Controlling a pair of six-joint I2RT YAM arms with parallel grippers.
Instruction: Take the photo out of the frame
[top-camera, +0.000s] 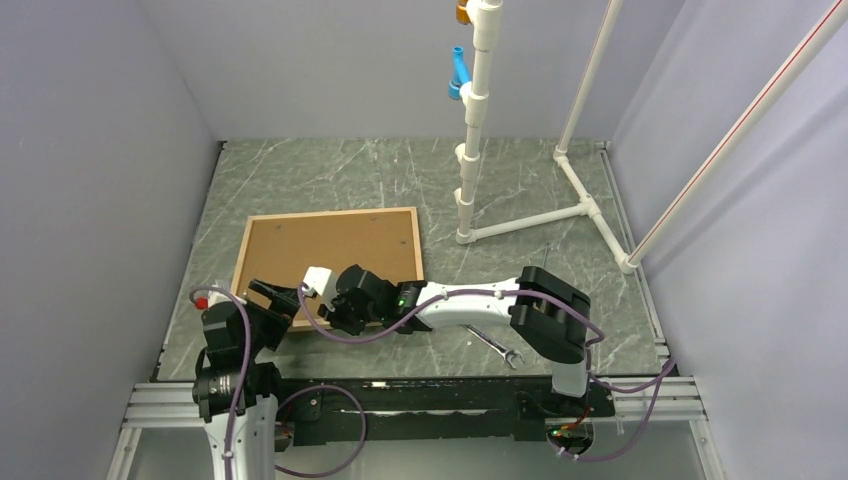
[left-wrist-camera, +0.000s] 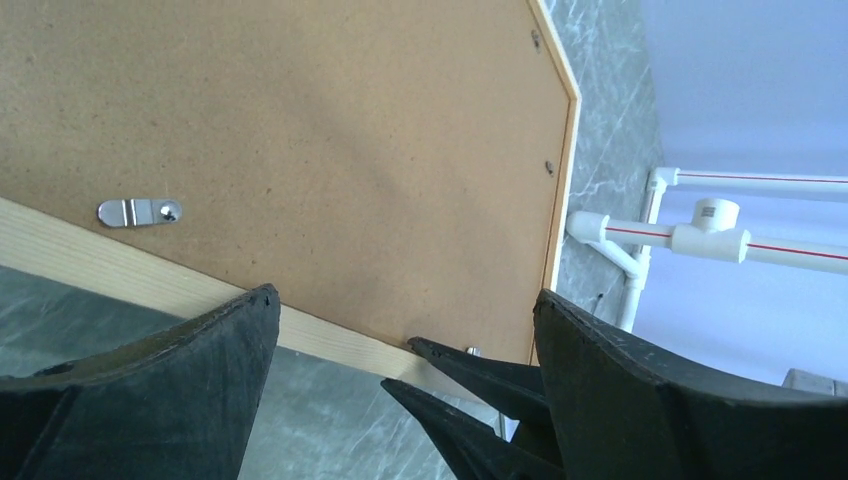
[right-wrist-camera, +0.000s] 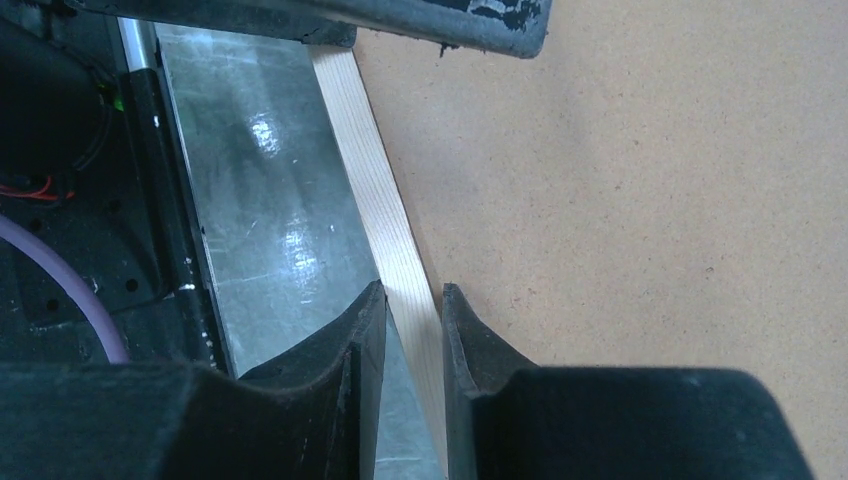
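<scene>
Right wrist: pincer (right-wrist-camera: 413, 298) tight around frame (right-wrist-camera: 365, 150) edge

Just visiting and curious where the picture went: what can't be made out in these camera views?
The photo: in no view; the frame lies face down, with the brown backing board covering it.
The frame's near edge, top view: mostly hidden under the right arm.
Orange object on the white pipe stand, top view: cut off by the upper edge.
</scene>
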